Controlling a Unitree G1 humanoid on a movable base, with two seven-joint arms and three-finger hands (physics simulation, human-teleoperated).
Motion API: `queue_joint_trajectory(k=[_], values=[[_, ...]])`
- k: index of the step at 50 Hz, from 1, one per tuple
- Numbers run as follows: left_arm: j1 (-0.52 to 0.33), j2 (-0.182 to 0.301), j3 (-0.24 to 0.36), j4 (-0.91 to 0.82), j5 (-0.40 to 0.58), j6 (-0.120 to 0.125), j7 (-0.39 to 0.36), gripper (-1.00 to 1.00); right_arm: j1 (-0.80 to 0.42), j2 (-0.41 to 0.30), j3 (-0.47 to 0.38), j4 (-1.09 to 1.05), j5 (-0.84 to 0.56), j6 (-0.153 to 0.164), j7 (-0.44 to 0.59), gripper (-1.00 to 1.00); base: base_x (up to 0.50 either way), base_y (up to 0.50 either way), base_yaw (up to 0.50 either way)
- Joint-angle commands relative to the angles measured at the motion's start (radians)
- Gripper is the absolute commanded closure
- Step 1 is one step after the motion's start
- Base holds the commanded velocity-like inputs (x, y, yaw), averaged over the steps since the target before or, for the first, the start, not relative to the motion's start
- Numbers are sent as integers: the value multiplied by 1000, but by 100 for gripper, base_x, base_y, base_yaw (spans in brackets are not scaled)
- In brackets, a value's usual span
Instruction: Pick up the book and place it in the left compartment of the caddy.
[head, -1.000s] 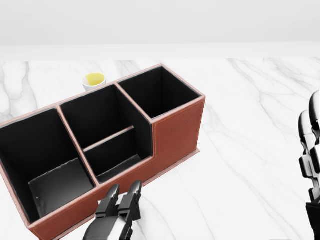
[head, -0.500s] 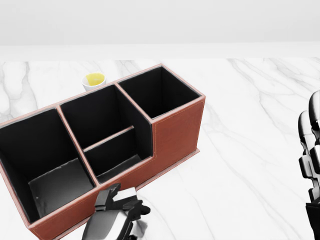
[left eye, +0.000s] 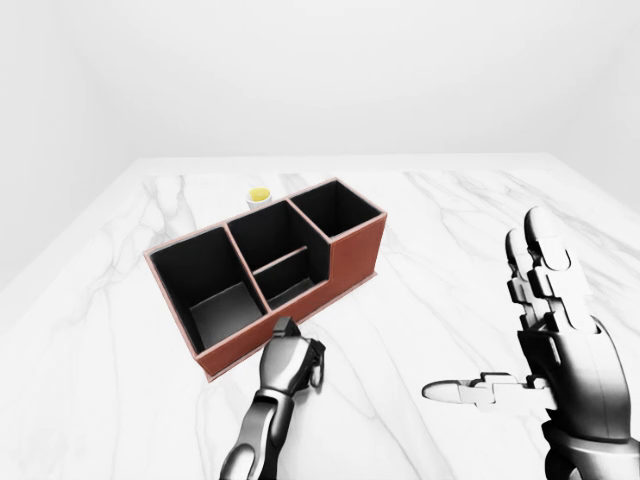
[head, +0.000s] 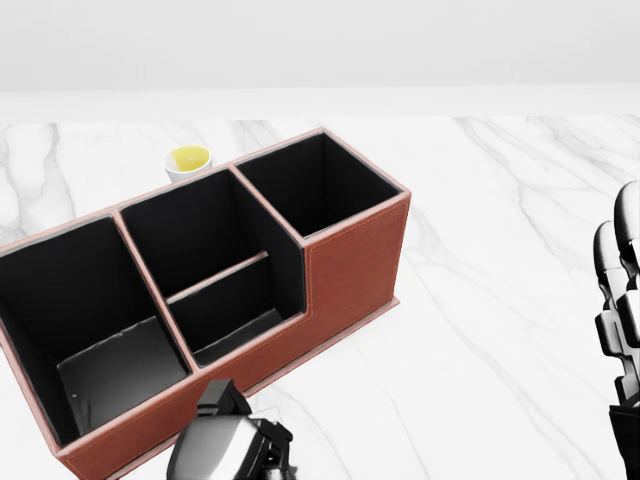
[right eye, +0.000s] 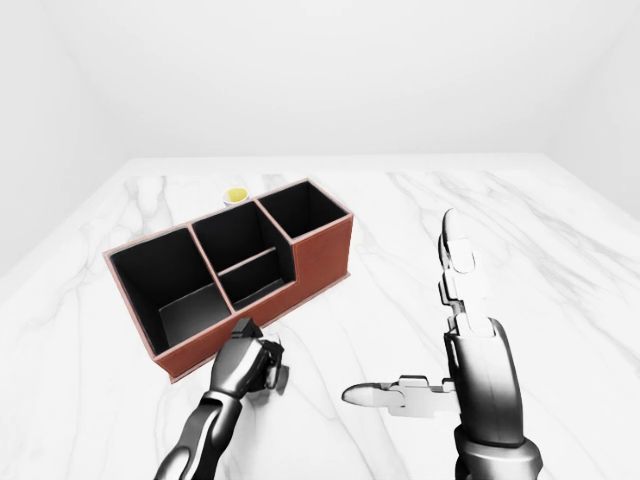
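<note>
Grained reddish leather-look caddy (head: 355, 262), matt black inside, on polished white marble table (head: 500, 300).

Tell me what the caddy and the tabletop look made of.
Caddy: outside looks like reddish-brown leather or leatherette, matte with a fine grain; the lining is flat black, material unclear. Tabletop: looks like white marble, grey veins, smooth with a soft sheen. It is a render, so both are guesses.
</note>
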Motion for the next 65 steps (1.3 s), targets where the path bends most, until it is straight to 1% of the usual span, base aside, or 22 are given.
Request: queue_joint_trajectory(k=[1, 6, 8, 13, 20, 27, 29, 30, 31, 32, 34, 37, 39, 42, 46, 47, 51, 52, 53, 57, 61, 65], values=[[10, -4, 13, 56, -25, 23, -44, 100, 0, 2, -2, 0, 0, 0, 2, -100, 0, 0, 0], [52, 0, 30, -121, -54, 22, -17, 100, 0, 0, 5, 0, -4, 0, -1, -100, 0, 0, 0], [64, -4, 36, -182, -73, 36, -20, 100, 1, 0, 3, 0, -2, 0, -1, -100, 0, 0, 0], [129, 15, 14, -349, -83, 46, -20, 100, 3, 4, -4, 0, 2, 0, 2, -100, 0, 0, 0], [262, 71, -72, -611, -64, 63, -16, 100, 10, 9, -17, 0, 12, 0, 9, -100, 0, 0, 0], [324, 143, -162, -762, -63, 90, 5, 100, 16, 21, -38, 0, 28, 0, 22, -100, 0, 0, 0], [356, 174, -190, -831, -85, 78, 9, 100, 11, 21, -46, 0, 35, 0, 23, -100, 0, 0, 0], [355, 180, -196, -835, -88, 85, 13, 100, 12, 21, -45, 0, 34, 0, 23, -100, 0, 0, 0], [389, 201, -230, -918, -119, 73, 1, 100, 13, 22, -47, 0, 37, 0, 24, -100, 0, 0, 0], [399, 203, -246, -968, -89, 96, 7, 100, 14, 23, -49, 0, 40, 0, 25, -100, 0, 0, 0], [400, 211, -263, -1017, -63, 99, 21, 100, 16, 24, -48, 0, 38, 0, 27, -100, 0, 0, 0], [391, 218, -242, -1080, -103, 99, 26, 100, 12, 24, -53, 0, 39, 0, 25, -100, 0, 0, 0], [383, 201, -217, -1112, -99, 99, 25, 100, 8, 23, -43, 0, 31, 0, 23, -100, 0, 0, 0], [409, 93, -159, -1134, -90, 99, -13, 100, 0, 17, -24, 0, 16, 0, 18, -100, 0, 0, 0], [436, -78, -62, -1135, -63, -58, -81, 100, 4, 12, -24, 0, 23, 0, 12, -100, 0, 0, 0], [430, -123, -33, -1135, -69, -75, -110, 100, 10, 13, -30, 0, 30, 0, 13, -100, 0, 0, 0], [394, -294, 78, -1135, -64, -75, -227, 100, 14, 19, -33, 0, 30, 0, 16, -100, 0, 0, 0], [349, -336, 114, -1135, -36, -75, -258, 100, 11, 18, -26, 0, 21, 0, 17, -100, 0, 0, 0], [344, -356, 127, -1135, -38, -75, -274, 100, 10, 19, -25, 0, 20, 0, 17, -100, 0, 0, 0], [202, -398, 233, -1135, 27, -75, -323, 100, 7, 16, -26, 0, 22, 0, 18, -100, 0, 0, 0], [116, -398, 331, -1135, 18, -75, -386, 100, 12, 19, -31, 0, 27, 0, 20, -100, 0, 0, 0], [26, -398, 494, -1135, -41, -75, -462, 100, 9, 16, -28, 0, 24, 0, 19, -100, 0, 0, 0]])
